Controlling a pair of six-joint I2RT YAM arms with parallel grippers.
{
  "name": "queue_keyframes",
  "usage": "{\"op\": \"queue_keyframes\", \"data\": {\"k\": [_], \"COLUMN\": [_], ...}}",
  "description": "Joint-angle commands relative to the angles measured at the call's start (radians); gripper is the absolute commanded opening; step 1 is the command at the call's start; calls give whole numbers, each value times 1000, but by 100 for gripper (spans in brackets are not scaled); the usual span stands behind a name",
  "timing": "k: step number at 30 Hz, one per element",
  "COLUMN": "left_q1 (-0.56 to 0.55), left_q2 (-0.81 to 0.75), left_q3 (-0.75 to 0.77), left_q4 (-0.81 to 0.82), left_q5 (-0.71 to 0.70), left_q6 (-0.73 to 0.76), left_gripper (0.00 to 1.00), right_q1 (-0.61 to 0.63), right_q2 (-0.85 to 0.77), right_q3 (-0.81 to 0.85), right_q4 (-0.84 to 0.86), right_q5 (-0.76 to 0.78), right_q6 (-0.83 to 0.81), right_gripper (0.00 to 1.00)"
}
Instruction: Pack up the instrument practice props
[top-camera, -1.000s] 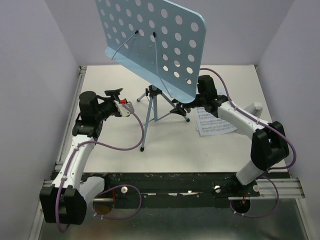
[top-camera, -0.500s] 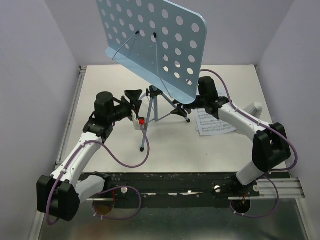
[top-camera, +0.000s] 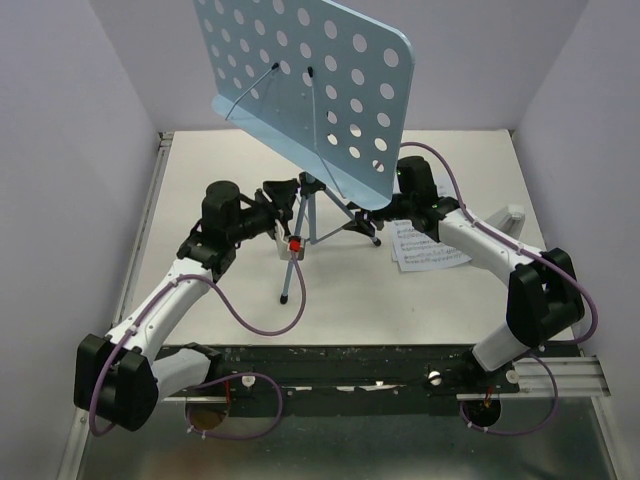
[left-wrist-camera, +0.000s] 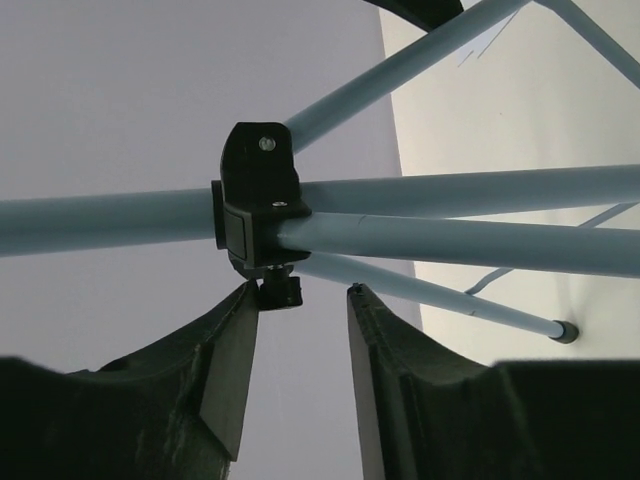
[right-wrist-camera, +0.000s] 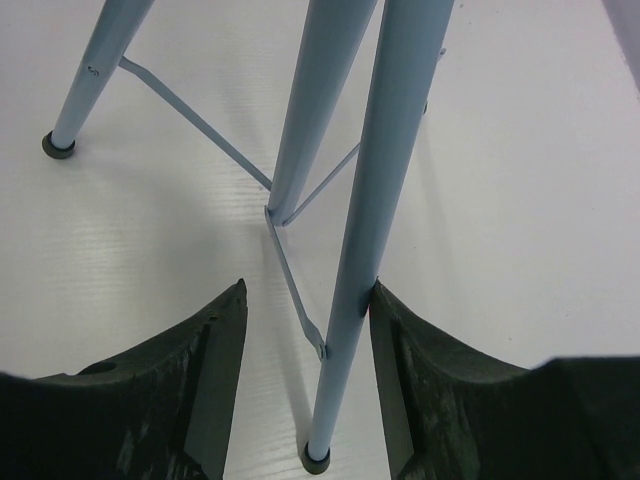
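The light-blue music stand stands at the back middle of the table, its perforated tray (top-camera: 310, 80) tilted above its tripod legs (top-camera: 292, 268). Two white sheet-music pages (top-camera: 428, 245) lie flat to its right. My left gripper (top-camera: 287, 190) is open just left of the tripod's top. In the left wrist view its open jaws (left-wrist-camera: 303, 293) sit right under the black leg hub (left-wrist-camera: 255, 205), the left fingertip by the hub's knob. My right gripper (top-camera: 363, 212) is partly hidden under the tray. Its open jaws (right-wrist-camera: 309, 287) straddle one tripod leg (right-wrist-camera: 352, 260), which touches the right finger.
Grey walls close in the table on the left, back and right. A small white block (top-camera: 512, 215) lies near the right wall. A purple cable with a red tag (top-camera: 295, 245) hangs from my left arm beside the front tripod leg.
My left arm has swung right and forward, bringing its open gripper up to the tripod hub. The right arm and the stand have hardly moved.
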Motion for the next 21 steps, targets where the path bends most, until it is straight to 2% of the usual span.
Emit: {"op": "queue_keyframes", "data": {"k": [1, 6, 9, 13, 16, 21], "left_q1": [-8, -8, -8, -2, 35, 99], "left_q2": [10, 17, 12, 32, 46, 61], "left_q3": [32, 41, 52, 172, 229, 208], "left_q4": [30, 39, 42, -91, -154, -82], "left_q5": [-44, -73, -84, -81, 23, 135], "left_q6": [-7, -50, -184, -589, -957, -1425], "left_gripper": [48, 15, 0, 0, 0, 0], "right_q1": [17, 17, 17, 17, 17, 17], "right_q2": [-6, 8, 12, 17, 20, 25], "right_q3": [-28, -18, -12, -8, -8, -10], "right_q4": [-78, -78, -77, -78, -77, -78], "right_q5": [-15, -15, -13, -7, -6, -7], "right_q6": [18, 17, 20, 20, 23, 27], "right_gripper": [59, 59, 59, 59, 59, 59]}}
